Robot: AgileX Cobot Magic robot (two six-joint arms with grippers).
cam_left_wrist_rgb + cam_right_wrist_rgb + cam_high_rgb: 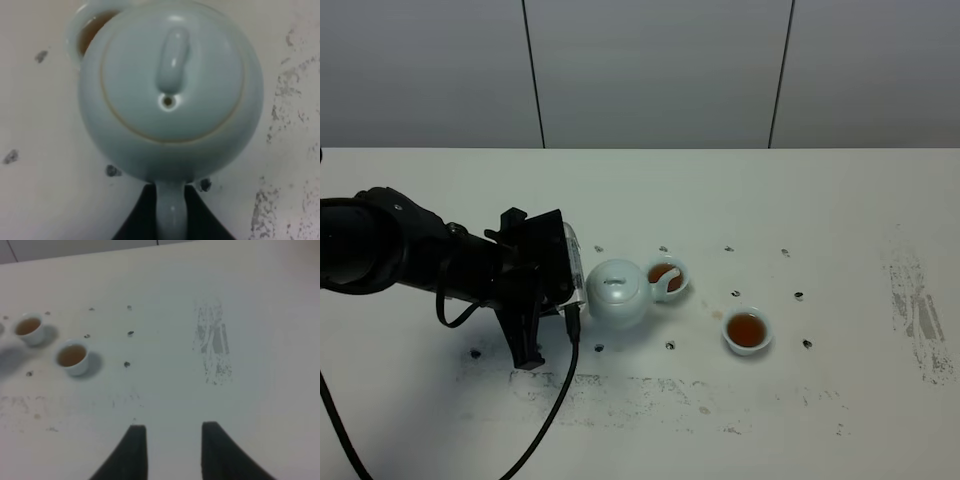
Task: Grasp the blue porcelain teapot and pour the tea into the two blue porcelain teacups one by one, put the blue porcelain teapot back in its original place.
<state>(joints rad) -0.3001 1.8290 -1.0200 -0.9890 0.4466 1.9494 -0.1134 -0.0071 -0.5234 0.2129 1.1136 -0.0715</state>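
The blue porcelain teapot (617, 290) is tipped at the table's middle, its spout over the rim of the far teacup (665, 277), which holds brown tea. The near teacup (747, 330) stands to the right and also holds tea. My left gripper (578, 290) is shut on the teapot's loop handle. In the left wrist view the teapot (170, 85) fills the frame, its handle between the gripper (170, 200) fingers, with the far teacup (92, 30) behind it. My right gripper (172, 450) is open and empty above bare table; both teacups (29, 329) (73, 357) show far off.
The white table (840, 200) carries small dark marks around the cups and a scuffed grey patch (918, 315) at the right. A black cable (555, 400) hangs from the left arm across the table's front. A grey panelled wall runs behind the table.
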